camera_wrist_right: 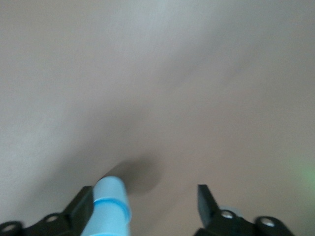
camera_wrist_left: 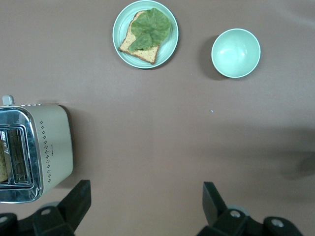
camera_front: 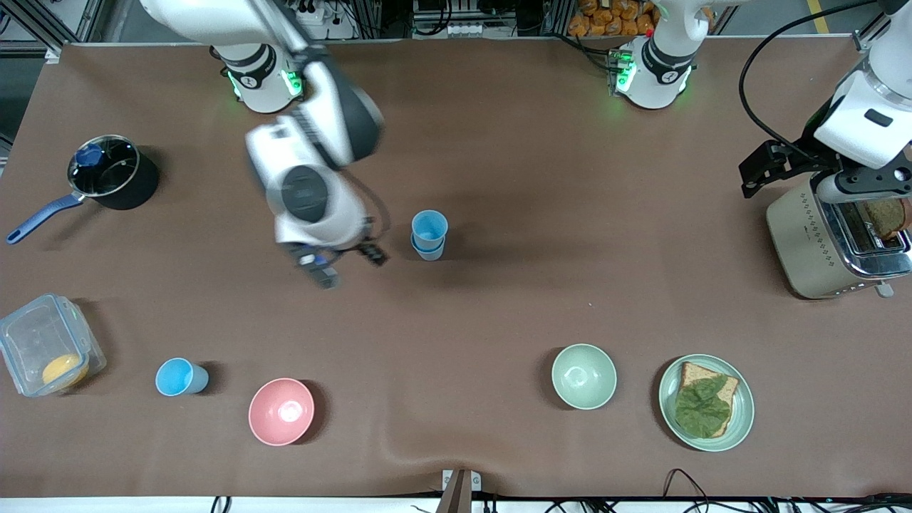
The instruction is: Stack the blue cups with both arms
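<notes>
Two blue cups (camera_front: 429, 236) stand nested one in the other near the middle of the front view, on the brown table (camera_front: 499, 313). A third blue cup (camera_front: 181, 376) stands alone in the lower left of that frame, between a clear plastic box (camera_front: 47, 353) holding something orange and a pink bowl (camera_front: 281, 411).

The right gripper (camera_front: 340, 265) hangs over the table just beside the stacked pair, toward the right arm's end. Its fingers (camera_wrist_right: 207, 202) are spread wide and grasp nothing; in the right wrist view the stack (camera_wrist_right: 111, 205) shows at the bottom edge, close against one finger, though whether they touch cannot be told.

The left gripper (camera_wrist_left: 145, 204) is over the table beside a cream toaster (camera_front: 833, 242) at the right edge of the front view. Its jaws stand wide apart and hold nothing — the left wrist view shows bare table between the two black fingers (camera_wrist_left: 78, 199). A slice of brown bread (camera_front: 887, 216) sticks out of the toaster's slot.

In the lower right of the front view a pale green bowl (camera_front: 583, 376) sits beside a green plate (camera_front: 741, 413) that carries a slice of toast (camera_front: 727, 393) with a lettuce leaf (camera_front: 702, 407) on it. In the upper left a black saucepan (camera_front: 114, 173) with a blue handle stands near the right arm's base.
</notes>
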You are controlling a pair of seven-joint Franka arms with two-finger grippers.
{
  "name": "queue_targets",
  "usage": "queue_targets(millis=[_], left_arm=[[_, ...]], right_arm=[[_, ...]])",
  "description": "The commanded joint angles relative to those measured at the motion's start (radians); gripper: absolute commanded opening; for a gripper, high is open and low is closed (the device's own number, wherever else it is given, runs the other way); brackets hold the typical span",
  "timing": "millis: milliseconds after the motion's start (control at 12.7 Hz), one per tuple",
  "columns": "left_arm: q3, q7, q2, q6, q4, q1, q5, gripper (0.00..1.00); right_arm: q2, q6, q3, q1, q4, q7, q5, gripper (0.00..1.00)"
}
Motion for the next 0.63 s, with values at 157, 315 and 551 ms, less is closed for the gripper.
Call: queue_targets(millis=[157, 315, 551], left_arm=[[-0.011, 0.017, -0.015, -0.013, 0.002, 0.013, -0.019, 1.00], [-0.011, 0.022, -0.015, -0.017, 0.005, 0.013, -0.019, 1.00], [-0.005, 0.026, -0.015, -0.022, 0.005, 0.016, -0.013, 1.00]], right_arm=[[-0.139, -0.084, 0.019, -0.245, -0.028, -0.494, -0.016, 1.00], [-0.192, -0.116, 0.019, -0.308, -0.030, -0.664, -0.018, 1.00], [-0.301, -0.228, 0.022, -0.356, -0.033, -0.902, -0.065, 1.00]])
